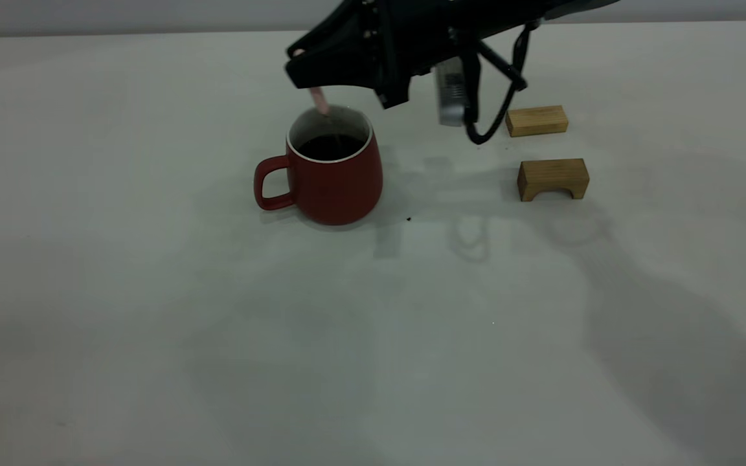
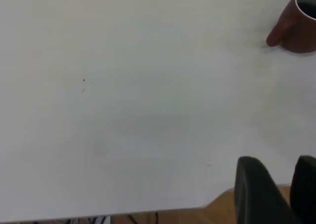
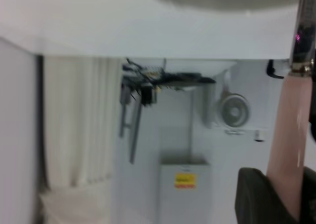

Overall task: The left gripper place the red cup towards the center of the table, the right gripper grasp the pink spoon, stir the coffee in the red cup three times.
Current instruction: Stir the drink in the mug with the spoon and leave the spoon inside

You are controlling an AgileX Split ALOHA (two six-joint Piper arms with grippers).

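Both table views share red cup (image 1: 334, 175).

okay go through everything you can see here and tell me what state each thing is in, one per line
red cup: upright on the table, holding coffee.
pink spoon: held by the right gripper, tip dipped in the coffee.
left gripper: near the table edge, away from the cup, holding nothing.
two wooden blocks: resting untouched beside the cup.
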